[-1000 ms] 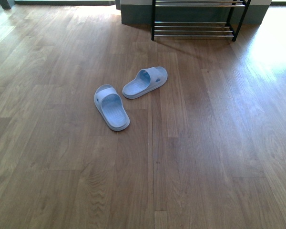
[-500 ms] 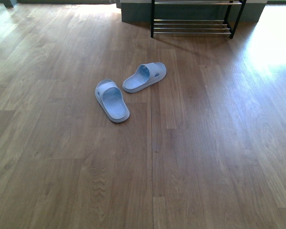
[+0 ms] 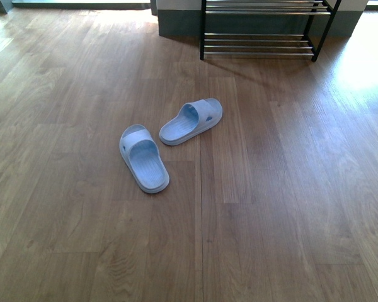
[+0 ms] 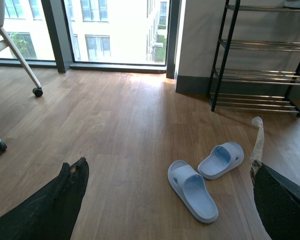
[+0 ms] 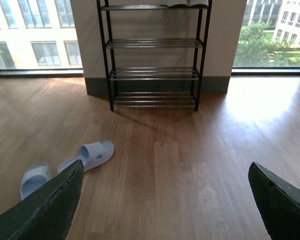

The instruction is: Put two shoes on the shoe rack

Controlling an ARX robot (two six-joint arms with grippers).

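The task items are two pale blue moulded-rubber slide sandals, not laced shoes. The nearer sandal [image 3: 145, 165] and the farther sandal [image 3: 190, 121] lie sole-down on the brown wood-plank floor [image 3: 283, 207]. They sit near each other without touching, with their toe ends splayed apart. Both are well apart from the black metal-framed shoe rack with thin chrome bars [image 3: 258, 45], which stands against the far wall. Neither arm appears in the front view. In the wrist views, the left gripper [image 4: 166, 165] and the right gripper [image 5: 166, 166] hang above the floor with fingers spread wide and nothing between them. The likely hazards are as follows. The open straps and low side walls offer only thin, smooth, curved edges, so a shallow pinch could slip off. A sandal taken by the strap would probably swing and tilt in carriage. Reaching for one sandal may nudge its neighbour and spoil the second approach. The long distance to the rack gives a weak hold time to fail. Each tier consists of spaced bars, so a sandal set down crooked could tip or drop an end between them. Clearance between tiers looks tight, so a finger may strike a bar. Something pale already occupies the top tier, but it is too cropped to identify.
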